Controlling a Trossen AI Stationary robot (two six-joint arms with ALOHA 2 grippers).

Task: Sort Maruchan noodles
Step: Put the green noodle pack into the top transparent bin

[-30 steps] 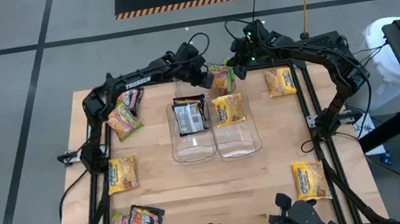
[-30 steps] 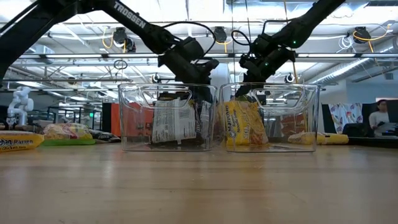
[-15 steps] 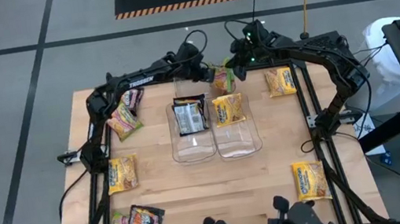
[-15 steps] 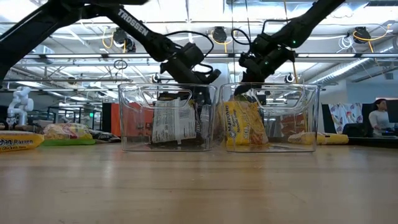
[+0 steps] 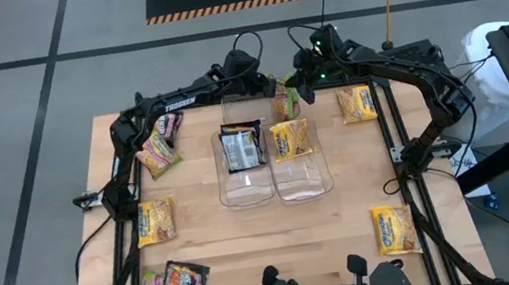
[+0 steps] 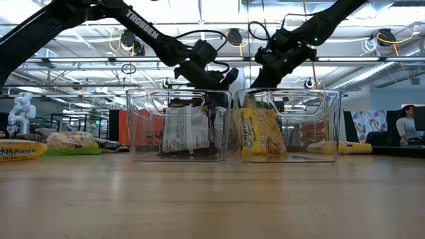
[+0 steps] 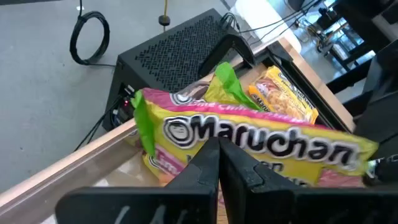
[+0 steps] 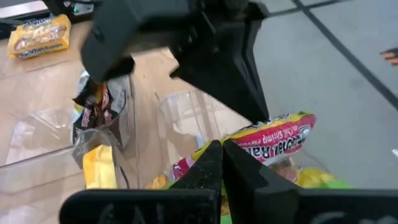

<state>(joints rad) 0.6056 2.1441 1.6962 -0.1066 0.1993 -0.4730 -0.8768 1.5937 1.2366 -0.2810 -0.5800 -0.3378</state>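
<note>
Both grippers were found at the far edge of the table (image 5: 251, 254), meeting over one pink-green packet (image 5: 285, 101) held in the air just behind the two clear bins. The left gripper (image 5: 265, 87) had its fingers pressed together on that packet; the left wrist view showed the pink-green packet (image 7: 249, 146) directly ahead of the fingertips, label outward. The right gripper (image 5: 297, 89) was likewise pinched fully closed on the same packet from the opposite side, the packet (image 8: 261, 143) lying just past its fingertips in the right wrist view.

Immediately below and in front of the left gripper stood the left bin (image 5: 246, 189), containing a dark packet (image 5: 241, 147). Beside it, under the right gripper, the right bin (image 5: 303, 184) held a yellow packet (image 5: 290, 139). A further yellow packet (image 5: 357, 104) lay on the table just beyond the right gripper. Other packets lay well apart from both grippers, along the left side and at the near right corner (image 5: 395, 230).
</note>
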